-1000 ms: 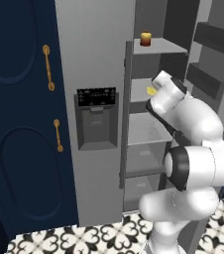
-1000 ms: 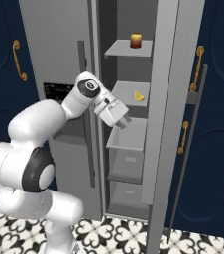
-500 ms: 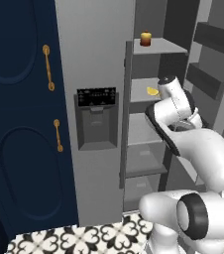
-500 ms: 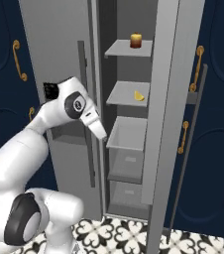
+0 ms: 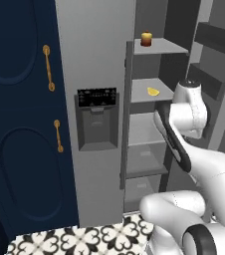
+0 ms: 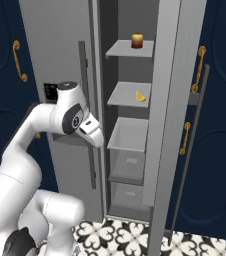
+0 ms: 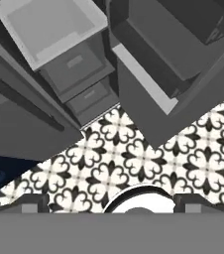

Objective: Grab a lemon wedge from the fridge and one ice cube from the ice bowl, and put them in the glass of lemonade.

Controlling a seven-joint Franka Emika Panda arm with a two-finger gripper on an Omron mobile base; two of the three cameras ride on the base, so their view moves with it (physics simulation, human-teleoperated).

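Clearly we have not reached the lemon wedge [image 5: 153, 91] yet. It sits on the second shelf [image 5: 139, 94] from the top of the open fridge [image 5: 92, 60], toward the front edge — in the right base view the lemon wedge [image 6: 140, 96] lies at the right side of that shelf, apart from the small orange-brown jar [image 6: 137, 40] on the shelf above.

Our end effector [image 6: 96, 136] hangs below that shelf and in front of the fridge's opening, at about the level of the pale drawer bin [image 6: 130, 142]. It points downward: the hand view looks down past the fridge drawers at the black-and-white patterned floor tiles [image 7: 148, 163], with the two fingertips [image 7: 32, 202] standing far apart at the bottom corners and nothing between them — released and empty.

So the relation that matters is simple: the wedge lies above the end effector and deeper into the fridge, off to our right as the right base view shows it. We judge the coming move calls for raising the hand and turning it toward the shelf before reaching in. The wedge's long axis looks roughly parallel to the shelf's front edge, though it is too small to be sure.
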